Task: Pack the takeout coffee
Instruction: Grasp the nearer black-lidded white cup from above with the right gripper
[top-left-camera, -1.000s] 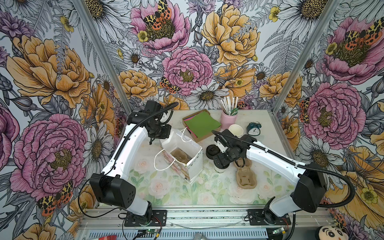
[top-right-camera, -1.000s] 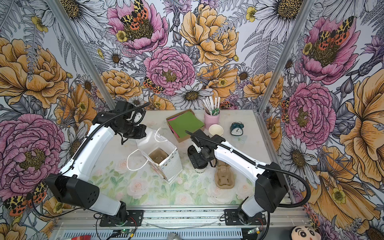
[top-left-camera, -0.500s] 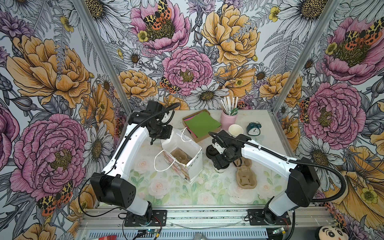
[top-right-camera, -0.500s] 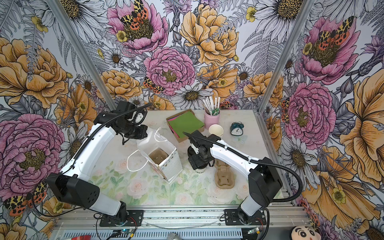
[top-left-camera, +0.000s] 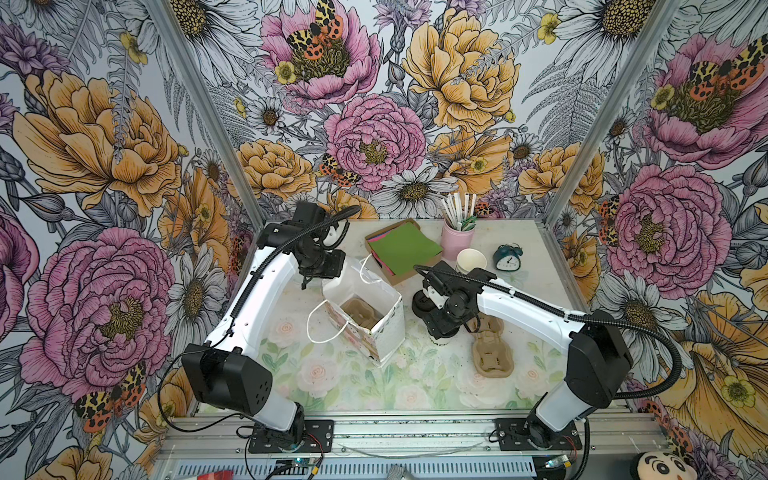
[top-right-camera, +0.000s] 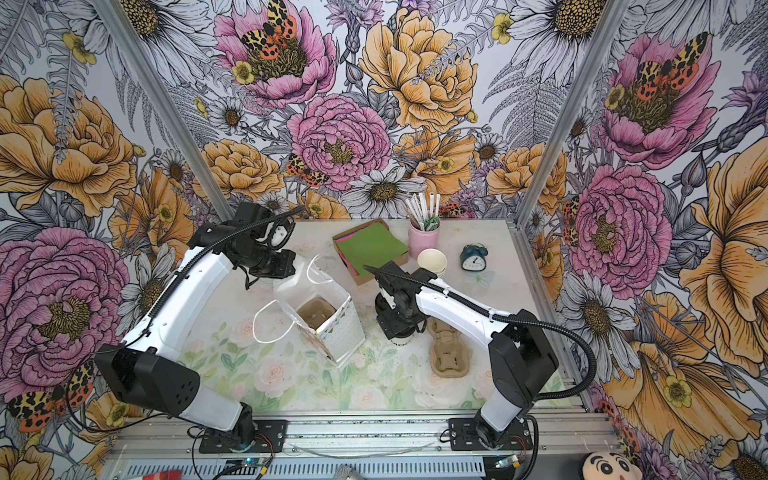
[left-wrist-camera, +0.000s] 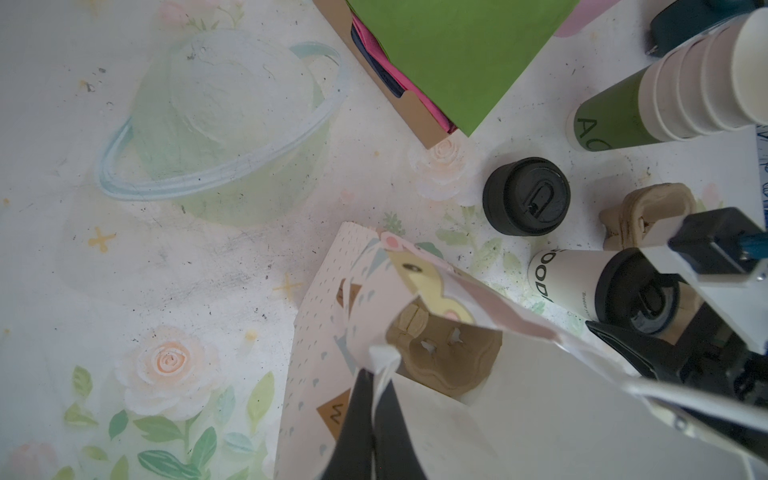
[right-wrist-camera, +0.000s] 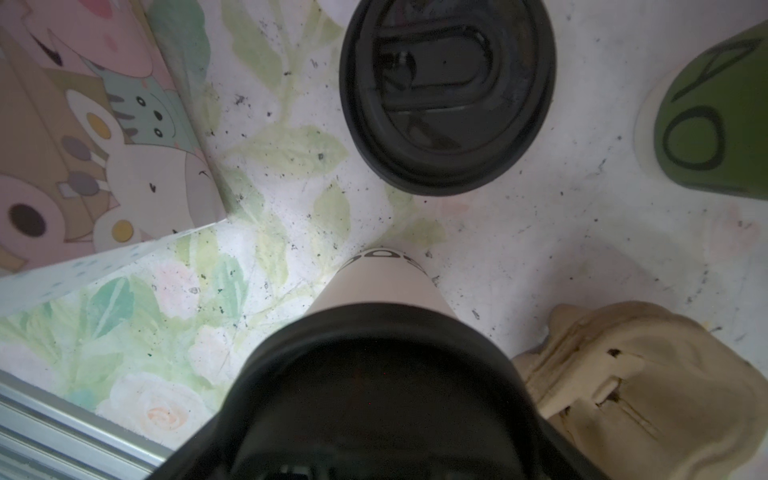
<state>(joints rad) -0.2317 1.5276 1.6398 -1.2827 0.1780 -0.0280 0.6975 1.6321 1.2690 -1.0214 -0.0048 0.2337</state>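
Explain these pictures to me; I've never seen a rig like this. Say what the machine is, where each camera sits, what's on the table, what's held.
Two white robot arms with pincer grippers stand at a table. Two pictures look down from overhead; two come from cameras on the arms' wrists. The left gripper pinches the rim of a gift bag. The right gripper sits over the takeout coffee; whether it grips is unclear. Nearby: spare lids, stacked cups, a cardboard cup carrier, a clock.
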